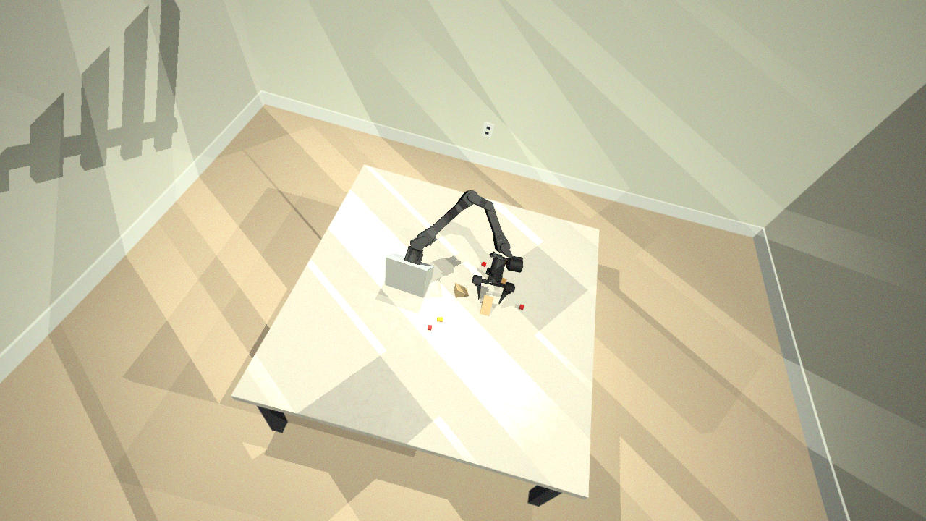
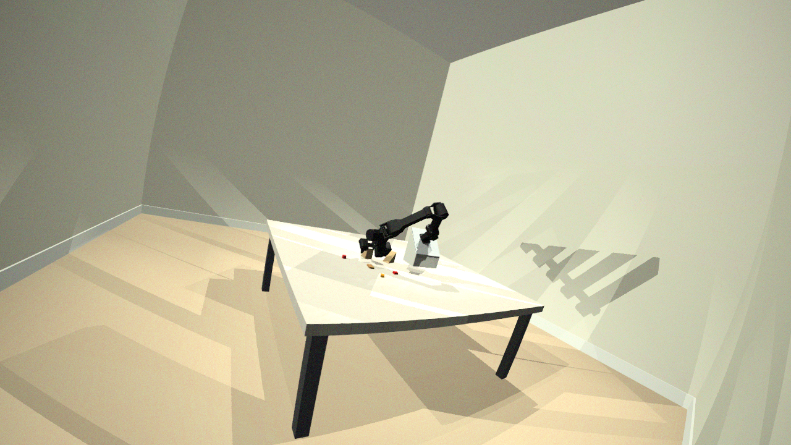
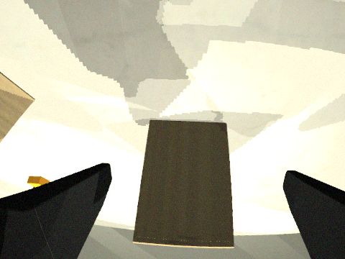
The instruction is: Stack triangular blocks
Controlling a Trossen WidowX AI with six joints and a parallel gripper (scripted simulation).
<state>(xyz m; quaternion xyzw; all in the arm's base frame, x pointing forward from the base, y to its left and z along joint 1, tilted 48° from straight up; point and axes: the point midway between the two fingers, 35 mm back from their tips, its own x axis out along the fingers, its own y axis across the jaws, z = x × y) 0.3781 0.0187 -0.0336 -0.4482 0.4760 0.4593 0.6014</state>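
Note:
One wooden triangular block stands on the table; the wrist view shows its dark, shaded face. The other wooden triangular block stands to its left in the top view and is cut off at the left edge of the wrist view. My gripper is wide open and empty. In the wrist view its fingertips appear on either side of the first block, with a gap on each side. Whether the fingertips are level with the block is unclear. In the exterior view the fingertips are hard to make out.
The arm's grey base box stands left of the blocks in the top view. Small red cubes and a small yellow-orange piece lie around the blocks. An orange piece shows beside the gripper.

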